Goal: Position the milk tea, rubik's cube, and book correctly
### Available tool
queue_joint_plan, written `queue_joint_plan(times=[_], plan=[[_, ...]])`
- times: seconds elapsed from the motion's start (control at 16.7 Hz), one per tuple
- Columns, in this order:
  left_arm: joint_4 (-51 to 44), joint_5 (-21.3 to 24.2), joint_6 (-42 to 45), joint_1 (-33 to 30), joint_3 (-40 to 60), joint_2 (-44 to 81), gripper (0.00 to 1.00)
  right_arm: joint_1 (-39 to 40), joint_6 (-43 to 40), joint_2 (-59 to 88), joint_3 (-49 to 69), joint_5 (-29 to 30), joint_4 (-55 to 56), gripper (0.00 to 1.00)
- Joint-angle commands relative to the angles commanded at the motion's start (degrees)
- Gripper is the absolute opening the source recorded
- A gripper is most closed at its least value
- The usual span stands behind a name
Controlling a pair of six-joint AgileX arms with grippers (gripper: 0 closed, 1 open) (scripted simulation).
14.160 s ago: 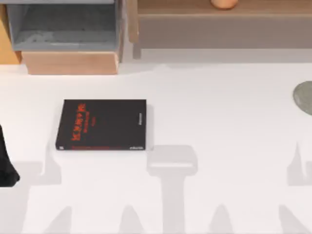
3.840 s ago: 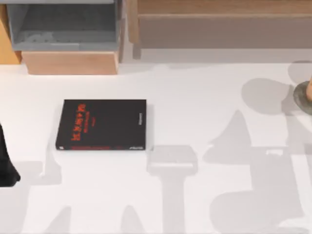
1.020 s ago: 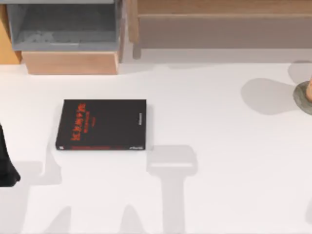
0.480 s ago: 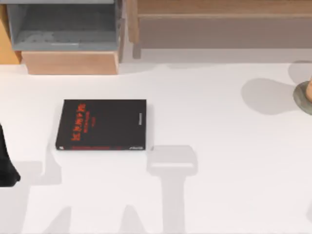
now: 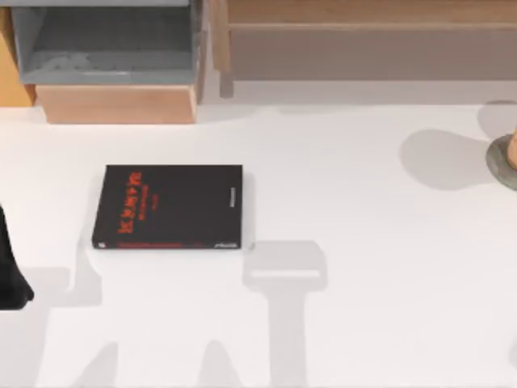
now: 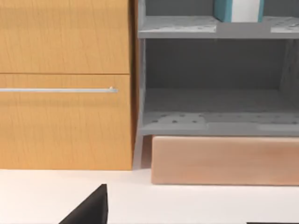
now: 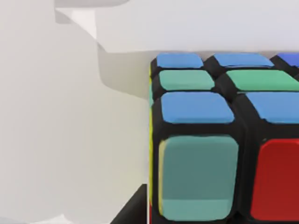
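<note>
Lying flat on the white bench [image 5: 363, 242], the book [image 5: 168, 207] is sitting left of centre in the top view, its long axis running left to right; its black cover is facing up, red lettering is running along its left side, and small white print is showing near its right edge; its edges are lining up squarely with the bench's edges.

At the top view's left edge a black part of the left arm [image 5: 10, 275] is resting well left of the book and apart from it; whether its fingers are apart or together I cannot tell.

In the right wrist view the rubik's cube [image 7: 219, 140] is showing very close, standing on the white surface; its glossy square stickers are sitting in a black frame, blue and green on the upper face, teal and red on the nearer face, with a thin yellow strip along one side; how the right fingers are standing I cannot tell.

At the top view's right edge a grey-green round disc [image 5: 504, 162] is lying on the bench, cut off by the frame.

Behind the book a grey open shelf unit [image 5: 105, 40] is standing over a pale wooden block [image 5: 117, 103]; the left wrist view is showing the orange wood-grain cabinet [image 6: 65, 84] beside that shelf, with a slim metal handle [image 6: 58, 90] running across it.
</note>
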Motion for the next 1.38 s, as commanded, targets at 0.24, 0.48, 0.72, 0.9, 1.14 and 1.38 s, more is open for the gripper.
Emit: queue_joint_plan(times=[0.24, 0.48, 0.72, 0.9, 1.14, 1.38], plan=[[0.0, 0.0, 0.0, 0.0, 0.0, 0.0, 1.0, 0.0, 0.0, 0.0, 0.0, 0.0, 0.0, 0.0], [0.0, 0.0, 0.0, 0.0, 0.0, 0.0, 1.0, 0.0, 0.0, 0.0, 0.0, 0.0, 0.0, 0.0], [0.0, 0.0, 0.0, 0.0, 0.0, 0.0, 1.0, 0.0, 0.1, -0.1, 0.1, 0.0, 0.0, 0.0], [0.0, 0.0, 0.0, 0.0, 0.0, 0.0, 1.0, 0.0, 0.0, -0.8, 1.4, 0.0, -2.1, 0.0], [0.0, 0.0, 0.0, 0.0, 0.0, 0.0, 1.0, -0.1, 0.0, -2.6, 4.8, 0.0, -7.2, 0.0], [0.0, 0.0, 0.0, 0.0, 0.0, 0.0, 1.0, 0.0, 0.0, -2.6, 5.0, 0.0, -7.8, 0.0]])
